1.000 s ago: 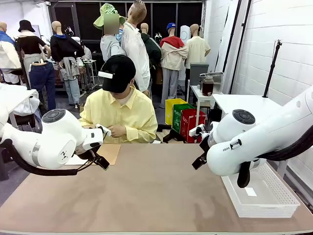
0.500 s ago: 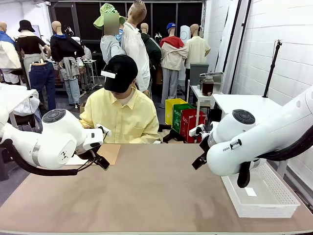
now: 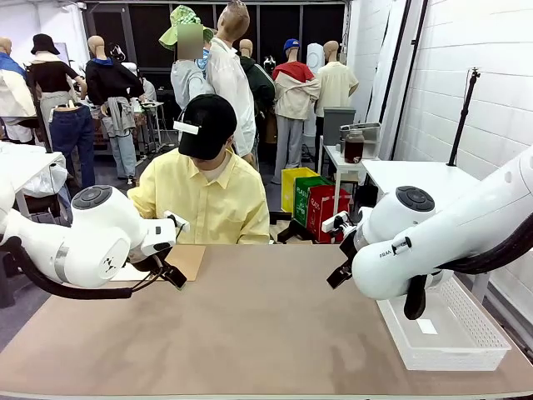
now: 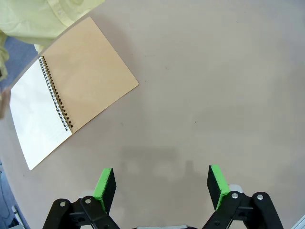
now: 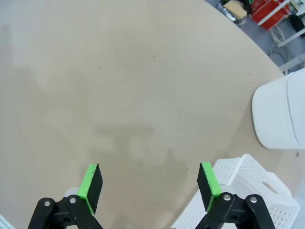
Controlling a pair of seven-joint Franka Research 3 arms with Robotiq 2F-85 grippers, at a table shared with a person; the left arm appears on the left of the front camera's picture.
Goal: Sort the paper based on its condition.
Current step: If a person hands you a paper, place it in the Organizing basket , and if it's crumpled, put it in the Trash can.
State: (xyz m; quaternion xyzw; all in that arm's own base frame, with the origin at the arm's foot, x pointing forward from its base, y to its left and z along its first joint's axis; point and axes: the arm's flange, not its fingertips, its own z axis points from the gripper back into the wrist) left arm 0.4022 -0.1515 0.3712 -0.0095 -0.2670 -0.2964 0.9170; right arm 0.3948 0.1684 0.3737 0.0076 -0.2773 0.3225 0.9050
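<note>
While left gripper (image 4: 161, 183) gapes (right gripper (image 5: 149, 183) too), notebook (image 4: 86, 81) lies open.

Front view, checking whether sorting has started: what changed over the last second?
The person lowered both hands from chest height, out of sight behind the left arm, and moved the head slightly toward picture right. The left gripper and right gripper, both open, the spiral notebook and white basket stayed put.

The tan table (image 3: 266, 333) carries an open spiral notebook (image 4: 90, 71) far-left and a white basket (image 3: 454, 360) at right
</note>
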